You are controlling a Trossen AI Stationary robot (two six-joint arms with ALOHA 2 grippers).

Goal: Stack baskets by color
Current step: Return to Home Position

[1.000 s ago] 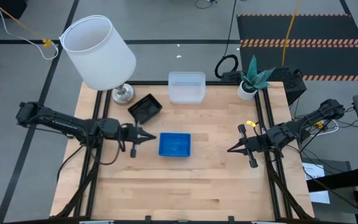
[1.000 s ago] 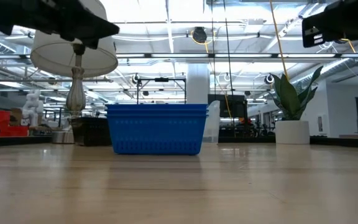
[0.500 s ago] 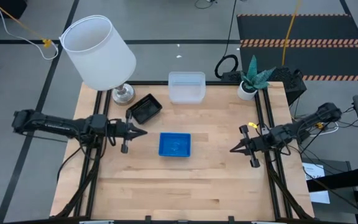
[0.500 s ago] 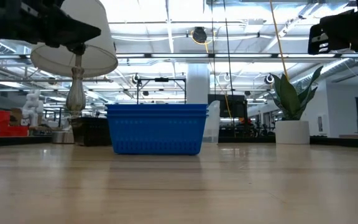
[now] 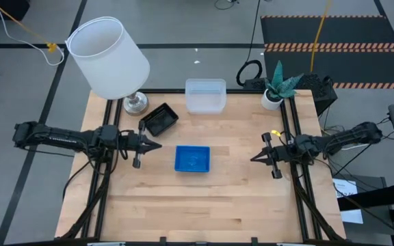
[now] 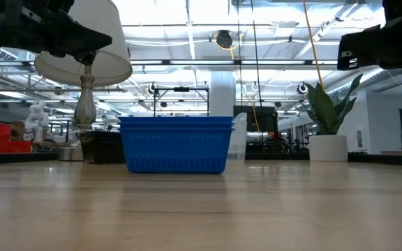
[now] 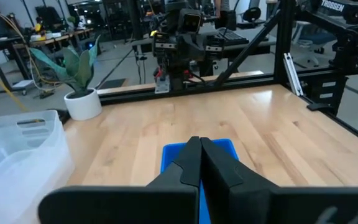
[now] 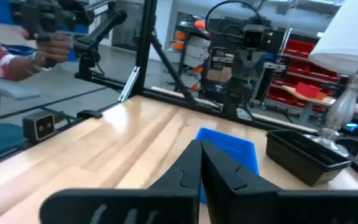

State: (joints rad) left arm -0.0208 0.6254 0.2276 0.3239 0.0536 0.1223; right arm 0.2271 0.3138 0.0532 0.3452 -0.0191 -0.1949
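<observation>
Pale wooden tabletop (image 5: 238,198)
Bright blue plastic baskets (image 5: 192,158) at centre; towards the far edge white-shaded lamp (image 5: 111,58), black plastic baskets (image 5: 160,119), clear plastic baskets (image 5: 205,96), small white-potted plant (image 5: 273,96)

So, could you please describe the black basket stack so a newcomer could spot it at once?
Find the white lamp at the table's far left corner. Beside its base sits the black basket stack, turned askew. It is the only dark one; the blue stack is mid-table, the clear stack at the far edge.
</observation>
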